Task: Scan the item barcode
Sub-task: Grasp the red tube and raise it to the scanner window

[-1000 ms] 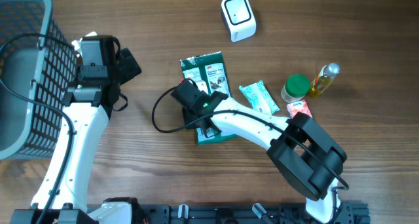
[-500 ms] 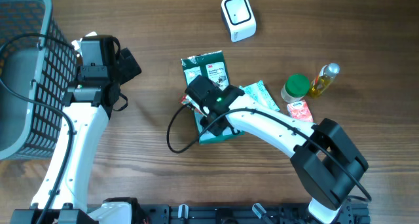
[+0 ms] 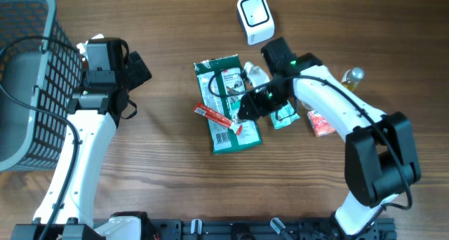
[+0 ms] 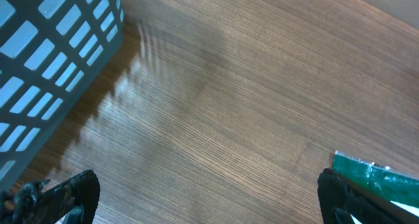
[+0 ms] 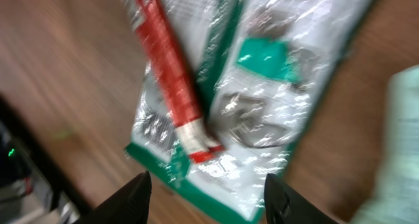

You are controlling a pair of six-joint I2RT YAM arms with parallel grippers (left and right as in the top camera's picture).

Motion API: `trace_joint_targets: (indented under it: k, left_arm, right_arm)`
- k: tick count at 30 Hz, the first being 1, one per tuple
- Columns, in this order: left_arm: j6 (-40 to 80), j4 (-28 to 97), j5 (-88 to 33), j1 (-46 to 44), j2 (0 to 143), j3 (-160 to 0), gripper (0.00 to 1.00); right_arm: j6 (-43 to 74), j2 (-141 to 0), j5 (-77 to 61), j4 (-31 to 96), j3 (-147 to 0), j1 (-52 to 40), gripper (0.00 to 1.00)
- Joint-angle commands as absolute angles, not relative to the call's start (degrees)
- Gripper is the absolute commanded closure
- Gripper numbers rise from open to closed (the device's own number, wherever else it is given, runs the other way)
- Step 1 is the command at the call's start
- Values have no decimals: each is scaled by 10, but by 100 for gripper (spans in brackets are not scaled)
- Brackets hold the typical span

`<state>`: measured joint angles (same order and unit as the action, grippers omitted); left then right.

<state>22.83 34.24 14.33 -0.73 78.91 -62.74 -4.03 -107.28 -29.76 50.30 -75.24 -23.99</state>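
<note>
My right pincer [image 5: 207, 191] hangs partly open and empty above the green packet [image 5: 275, 99], and the red stick [image 5: 171, 73] lies slantwise across that packet on the desk [image 4: 229, 86]. My left pincer [image 4: 209, 198] gapes wide, holding nothing, near the basket [image 4: 46, 67].

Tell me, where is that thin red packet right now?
In the overhead view, the thin red packet lies slanted across the lower left of the green pouch, near the middle of the table.
</note>
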Motion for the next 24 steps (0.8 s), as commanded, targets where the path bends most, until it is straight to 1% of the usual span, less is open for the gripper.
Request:
trace_joint_targets:
  k: [1,4,6,8,12,14,15,17,18,19,22,24]
  left_arm:
    - [228,341,151,-5,789,-630,0]
    - [228,341,151,-5,789,-630,0]
    - [228,341,151,-5,789,-630,0]
    - [228,341,150,-5,789,-630,0]
    - [228,341,151,-5,789,-630,0]
    - [228,341,151,-5,789,-630,0]
    - [228,341,151,-5,789,-630,0]
    - [228,341,150,-5,789,-630,0]
    - [228,341,150,-5,789,-630,0]
    - [228,341,150,-5,789,-630,0]
    - [228,341,150,-5,789,-630,0]
    - [228,341,151,-5,789,-630,0]
  right_arm:
    - [-22,-1099,-361,443,-712,-268,45]
    - [3,-1136,-361,404,-708,-289,44]
    - [24,-1169,-343,401,-708,-292,41]
    - [32,-1187,-323,401,-708,-292,43]
    - [29,-1188,-319,401,-708,-292,71]
    - [30,-1188,-319,400,-708,-292,71]
    - [30,-1188,-319,401,-708,-292,68]
    - [30,-1188,-319,401,-708,-293,66]
    - [29,-1188,-319,401,-708,-294,79]
    - [29,-1188,-319,401,-708,-294,96]
    - [18,-1173,-306,432,-736,-289,96]
    - [0,-1110,-204,470,-782,-291,96]
